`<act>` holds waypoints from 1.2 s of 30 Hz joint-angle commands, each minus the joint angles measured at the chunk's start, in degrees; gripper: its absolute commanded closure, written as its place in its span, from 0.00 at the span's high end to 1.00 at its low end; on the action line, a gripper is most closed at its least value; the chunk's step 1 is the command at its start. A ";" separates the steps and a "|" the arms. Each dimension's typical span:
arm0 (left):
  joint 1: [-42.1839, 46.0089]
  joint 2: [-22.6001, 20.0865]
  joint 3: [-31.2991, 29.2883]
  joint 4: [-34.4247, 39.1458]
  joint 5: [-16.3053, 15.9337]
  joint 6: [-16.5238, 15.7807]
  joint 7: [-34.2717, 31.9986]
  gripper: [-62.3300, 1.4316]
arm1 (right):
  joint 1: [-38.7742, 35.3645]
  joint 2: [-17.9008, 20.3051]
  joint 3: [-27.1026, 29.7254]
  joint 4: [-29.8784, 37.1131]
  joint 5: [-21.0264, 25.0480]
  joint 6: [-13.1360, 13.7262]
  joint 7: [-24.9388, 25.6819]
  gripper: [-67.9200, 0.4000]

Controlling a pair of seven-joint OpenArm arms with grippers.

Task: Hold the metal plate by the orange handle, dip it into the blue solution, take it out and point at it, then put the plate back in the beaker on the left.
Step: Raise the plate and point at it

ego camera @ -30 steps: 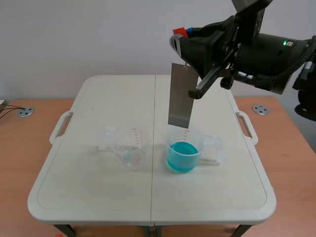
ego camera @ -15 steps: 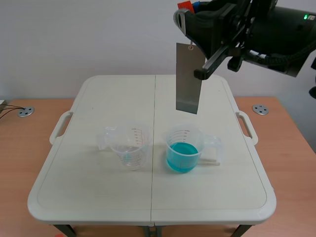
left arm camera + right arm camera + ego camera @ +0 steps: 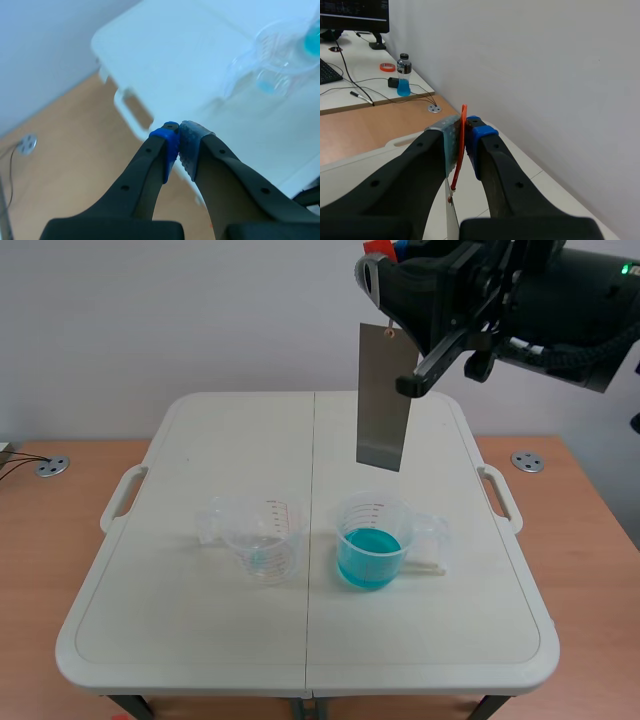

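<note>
The right claw [image 3: 465, 135] is up high, over the far right part of the white tabletop [image 3: 190, 630]. Its two fingers are pinched on the thin orange handle [image 3: 464, 114], with a greyish pad on one side of the strip and a blue pad on the other. The metal plate [image 3: 383, 397] hangs from that handle, a long grey strip that is nearly upright with a slight lean. Its lower edge is in the air above the beaker of blue solution [image 3: 370, 538] and clear of the rim, not touching the liquid (I can't make out any drops on it from here). That beaker stands just right of the tabletop's middle seam with its handle turned to the right, and the blue solution [image 3: 368, 558] fills its lower part.

Just left of the seam and close beside it is the other beaker [image 3: 262, 537]. It is clear, has red markings on its wall, and shows only a faint bluish trace at the bottom.

The left claw [image 3: 179, 137] is pressed together on nothing, its blue pad and grey pad meeting at the tips. Under it are the tabletop's edge, one of its side handles and the wooden desk, and the clear beaker is well ahead of it and off to one side.

Past the right claw, on a desk against the wall, stands a small bottle [image 3: 404, 76] of blue liquid
</note>
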 commanded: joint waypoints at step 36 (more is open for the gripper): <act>-46.01 31.45 46.64 -10.54 22.38 5.97 15.52 0.07 | 0.68 0.31 0.50 1.18 1.05 0.04 0.31 0.02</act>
